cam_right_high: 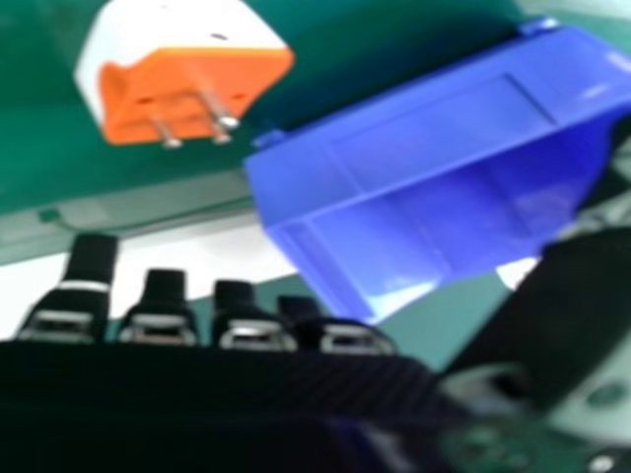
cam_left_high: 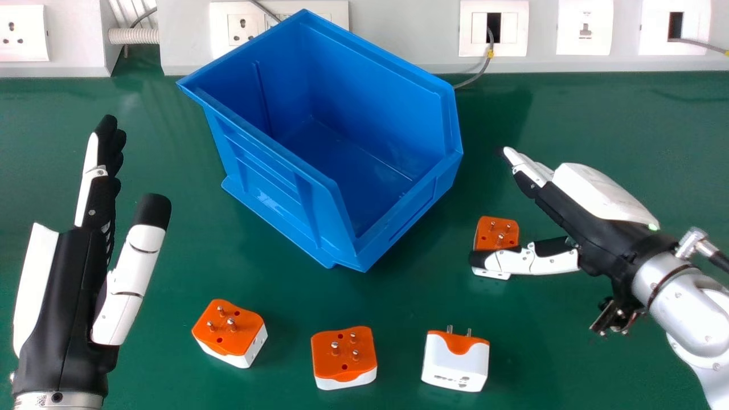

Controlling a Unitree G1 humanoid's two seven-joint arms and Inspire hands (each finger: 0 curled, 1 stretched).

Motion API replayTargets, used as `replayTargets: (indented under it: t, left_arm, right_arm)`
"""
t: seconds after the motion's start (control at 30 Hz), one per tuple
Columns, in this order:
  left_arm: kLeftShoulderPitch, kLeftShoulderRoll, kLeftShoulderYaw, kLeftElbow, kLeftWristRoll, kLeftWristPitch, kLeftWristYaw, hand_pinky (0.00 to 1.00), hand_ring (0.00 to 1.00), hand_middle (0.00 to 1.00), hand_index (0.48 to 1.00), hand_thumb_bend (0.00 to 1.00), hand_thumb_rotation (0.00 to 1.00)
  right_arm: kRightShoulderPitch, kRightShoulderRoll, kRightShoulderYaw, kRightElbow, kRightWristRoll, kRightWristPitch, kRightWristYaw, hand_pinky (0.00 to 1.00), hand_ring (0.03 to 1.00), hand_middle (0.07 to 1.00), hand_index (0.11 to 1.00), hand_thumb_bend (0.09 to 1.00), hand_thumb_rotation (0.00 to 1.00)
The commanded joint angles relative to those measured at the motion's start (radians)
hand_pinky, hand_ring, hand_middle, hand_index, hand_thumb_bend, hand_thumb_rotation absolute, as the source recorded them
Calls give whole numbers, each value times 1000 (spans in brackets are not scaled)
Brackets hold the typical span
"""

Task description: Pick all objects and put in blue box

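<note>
Going by a clock face centred on the blue storage bin (cam_left_high: pixel 262 176) in the head view, the orange-and-white plug adapter (cam_left_high: pixel 496 232) at 4 o'clock is the one I'd worry about. The right hand (cam_left_high: pixel 592 233) is open around 3 to 4 o'clock, with its thumb (cam_left_high: pixel 527 261) crossing in front of that adapter. Can't tell if they're touching, but it's not gripped. Bin looks empty, so my guess is this is the first grab.

The fingers point up past the adapter, so closing from here could just catch a corner or the pins and spin it out. A thumb coming in too hard could shove it or tip it over. If the grip did work, I'd watch the bin's 4 o'clock rim: lift too low and the adapter clips it, maybe sliding the bin as well.

Left hand (cam_left_high: pixel 71 285) is open at 8 o'clock. Three more adapters wait at 7 (cam_left_high: pixel 229 335), 6 (cam_left_high: pixel 344 353) and 5 (cam_left_high: pixel 455 361), and a low right forearm (cam_left_high: pixel 692 307) swing might bump the 5 o'clock one.
</note>
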Motion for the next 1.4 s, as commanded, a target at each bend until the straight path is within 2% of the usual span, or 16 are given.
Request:
replayTargets:
  t: [0.0, 0.2, 0.47, 0.63, 1.0, 1.1, 1.37]
  left_arm:
    - [-3, 2, 5, -24, 0, -6, 3, 999, 1000, 1000, 1000, 616, 1000]
    - [-5, 7, 8, -19, -5, -11, 0, 999, 1000, 1000, 1000, 628, 998]
    - [-7, 8, 10, -17, -5, -19, -1, 999, 1000, 1000, 1000, 627, 988]
    - [-9, 10, 11, -18, -4, -18, -2, 999, 1000, 1000, 1000, 627, 985]
    - [-8, 13, 13, -18, -15, -19, -11, 999, 1000, 1000, 1000, 634, 968]
    - [-8, 12, 14, -17, -14, -19, -12, 999, 1000, 1000, 1000, 632, 964]
    - [-7, 10, 14, -20, -14, -22, -14, 999, 1000, 1000, 1000, 632, 961]
  right_arm:
    - [-43, -24, 11, 4, -16, -4, 3, 893, 977, 1000, 1000, 589, 585]
    - [-137, -49, 87, 109, -87, -20, 24, 891, 975, 1000, 998, 616, 603]
    - [-215, -43, 147, 207, -112, 7, 82, 904, 981, 1000, 1000, 605, 601]
    - [-249, -38, 176, 244, -117, 17, 98, 913, 986, 1000, 1000, 606, 594]
    - [-318, -20, 217, 337, -132, 12, 86, 912, 981, 1000, 1000, 604, 529]
    - [-331, -15, 220, 358, -132, 9, 82, 914, 981, 1000, 995, 599, 495]
    - [-374, -11, 257, 388, -171, 16, 89, 916, 979, 1000, 987, 602, 481]
